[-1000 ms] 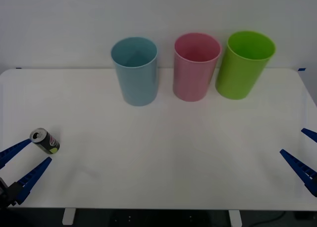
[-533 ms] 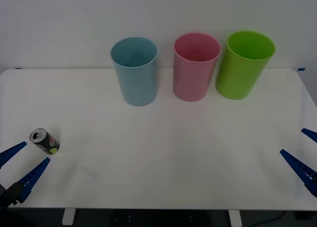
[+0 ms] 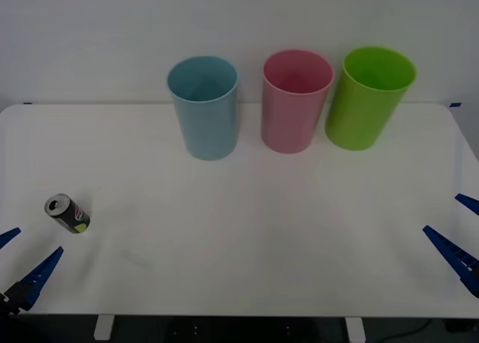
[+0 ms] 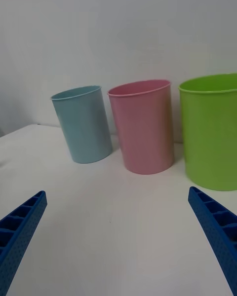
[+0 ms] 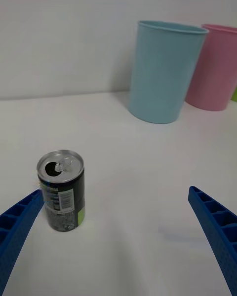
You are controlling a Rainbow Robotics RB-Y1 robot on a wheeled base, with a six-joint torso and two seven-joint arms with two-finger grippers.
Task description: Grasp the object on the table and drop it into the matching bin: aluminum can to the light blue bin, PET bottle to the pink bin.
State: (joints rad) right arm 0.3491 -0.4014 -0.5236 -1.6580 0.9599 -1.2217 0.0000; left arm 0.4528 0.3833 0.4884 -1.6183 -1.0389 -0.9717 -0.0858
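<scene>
Since a second ago the left gripper point(image 3: 21, 261) has drawn back toward the near left corner of the table point(image 3: 247, 238), its blue fingers spread wide and holding nothing, while the aluminum can point(image 3: 67, 213) stands where it was, just beyond the fingertips and not touching them. From the front, the light blue bin point(image 3: 203, 107), the pink bin point(image 3: 296, 101) and a green bin point(image 3: 368, 97) line up along the far edge, well apart from the can. At the right edge the right gripper point(image 3: 462, 234) hangs parked, fingers apart and empty.

From the right wrist, the three bins stand upright ahead of its spread fingers point(image 4: 215, 227).

From the left wrist, the can point(image 5: 61, 190) stands upright, silver top showing, just beside one finger point(image 5: 17, 227), with the light blue bin point(image 5: 165, 71) beyond it.
</scene>
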